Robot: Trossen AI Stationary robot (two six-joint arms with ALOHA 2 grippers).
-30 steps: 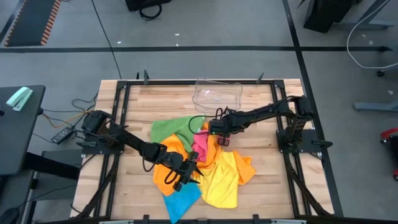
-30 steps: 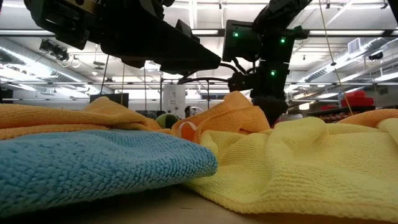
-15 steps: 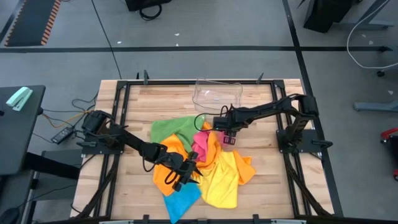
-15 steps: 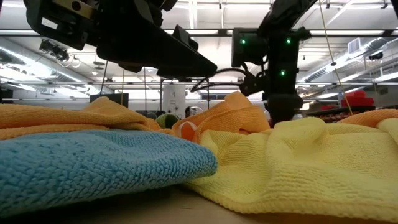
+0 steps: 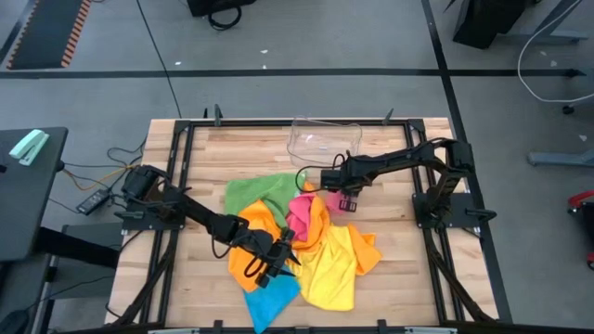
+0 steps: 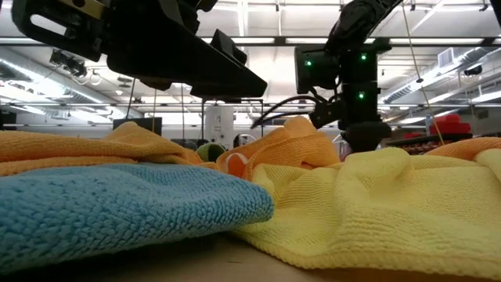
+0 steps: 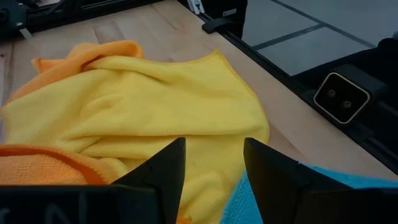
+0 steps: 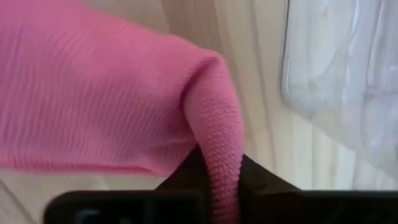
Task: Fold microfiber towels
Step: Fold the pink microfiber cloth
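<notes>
Nothing folded yet: green towel (image 5: 249, 193), orange towel (image 5: 249, 243), yellow towel (image 5: 339, 269) and blue towel (image 5: 271, 299) lie heaped on the bench (image 5: 390, 278). Right claw (image 5: 345, 201) pinches the pink towel (image 8: 93, 106); left claw (image 5: 276, 264) hovers spread over the heap, holding nothing.

Five soft microfiber towels lie heaped on the one wooden slatted table (image 5: 390, 283): one green towel (image 5: 249, 192), one orange towel (image 5: 249, 243), one pink towel (image 5: 299, 215), one yellow towel (image 5: 336, 269) and one blue towel (image 5: 271, 299). One clear plastic tray (image 5: 324, 141) stands at the table's far edge. Two dark robot arms reach over the pile, each with one two-finger gripper: one left gripper (image 5: 276, 265) and one right gripper (image 5: 344, 202). One pale green object (image 5: 29, 147) lies on the one dark side table (image 5: 19, 209).
</notes>
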